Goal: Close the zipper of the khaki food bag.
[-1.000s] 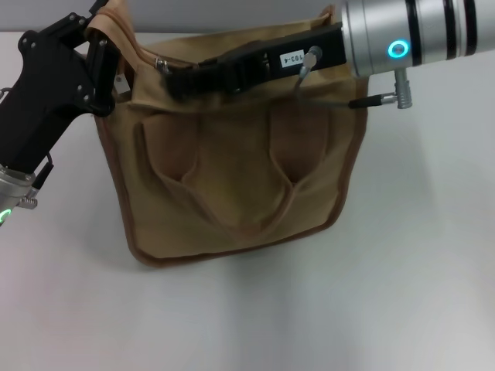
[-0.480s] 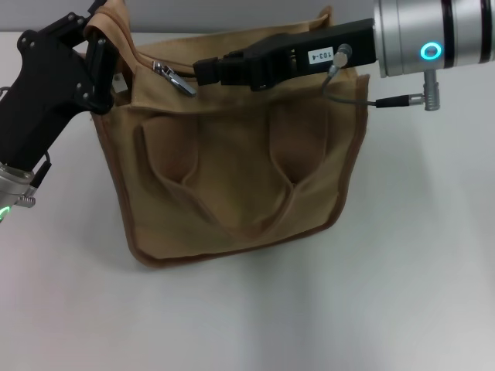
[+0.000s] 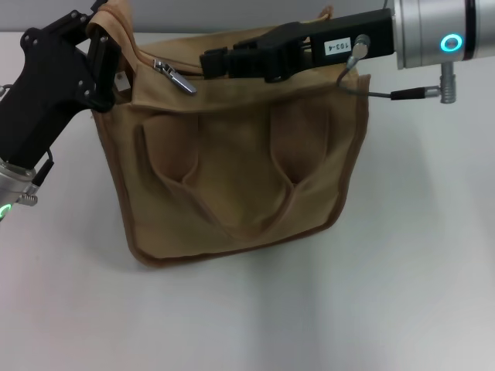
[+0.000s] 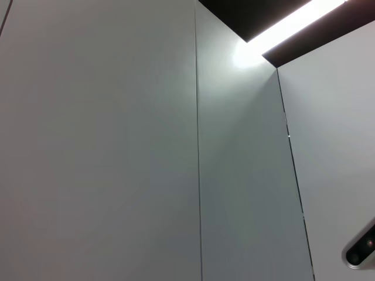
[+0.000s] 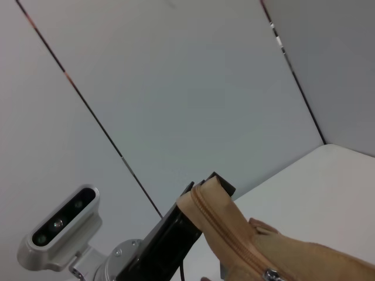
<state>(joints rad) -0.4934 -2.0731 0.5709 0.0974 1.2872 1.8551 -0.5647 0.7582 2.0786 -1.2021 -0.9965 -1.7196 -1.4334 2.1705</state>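
Khaki food bag [image 3: 232, 170] sits upright on white table [image 3: 402, 294], front face toward me, 1 handle hanging down front. Left gripper [image 3: 97, 58] clamped on bag's top left corner, pinning fabric. Right gripper [image 3: 213, 63] hangs over top panel, just beside silver pull tab [image 3: 176, 77]; I cannot tell how far its fingers are open, nothing held as far as I see. Zipper [image 5: 231, 237] runs along top. I judge canvas soft, light, floppy: needs corner anchored. Tab small, shiny, likely slippery: pinch it flat.

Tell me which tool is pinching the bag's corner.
The left tool, clamped on the bag's raised left corner; the right tool hovers beside the zipper pull.
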